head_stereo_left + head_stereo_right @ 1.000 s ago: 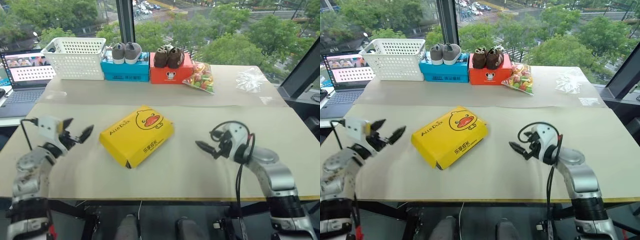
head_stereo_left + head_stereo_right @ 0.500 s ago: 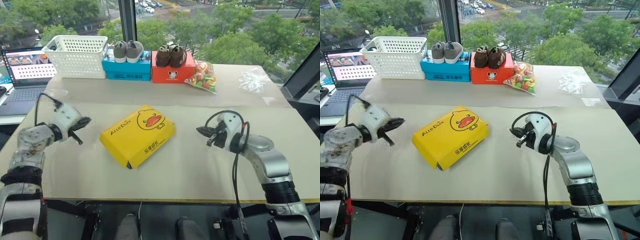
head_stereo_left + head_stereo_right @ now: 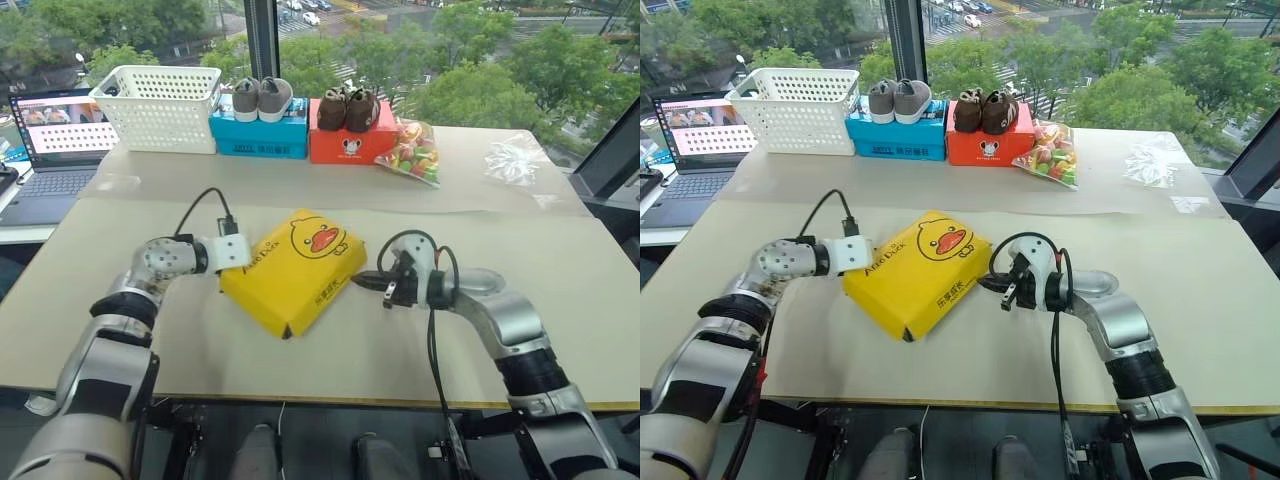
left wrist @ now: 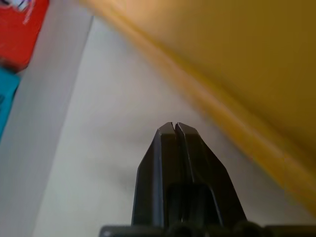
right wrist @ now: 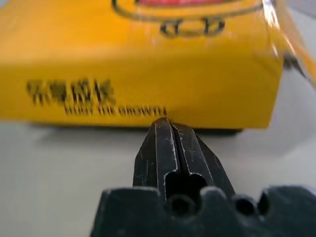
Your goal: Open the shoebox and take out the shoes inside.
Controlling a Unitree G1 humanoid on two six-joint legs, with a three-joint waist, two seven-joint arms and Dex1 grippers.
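Note:
The yellow shoebox (image 3: 296,270) lies closed in the middle of the table, duck face up and turned at an angle. The shoes are hidden inside it. My left gripper (image 3: 240,258) is shut and empty, its tips right at the box's left side; in the left wrist view the fingers (image 4: 174,129) are pressed together beside the yellow wall (image 4: 237,74). My right gripper (image 3: 359,281) is shut and empty too, its tips at the box's right-hand lettered side (image 5: 148,79), low near the table surface.
Along the far edge stand a white basket (image 3: 160,95), a blue box (image 3: 258,138) with grey shoes on top, an orange-red box (image 3: 345,142) with brown shoes, and a bag of sweets (image 3: 410,155). A laptop (image 3: 50,130) sits far left, clear wrapping (image 3: 515,158) far right.
Both grippers went from open to shut. The left arm swung right and down to the box's left side; the right arm moved left to the box's right side.

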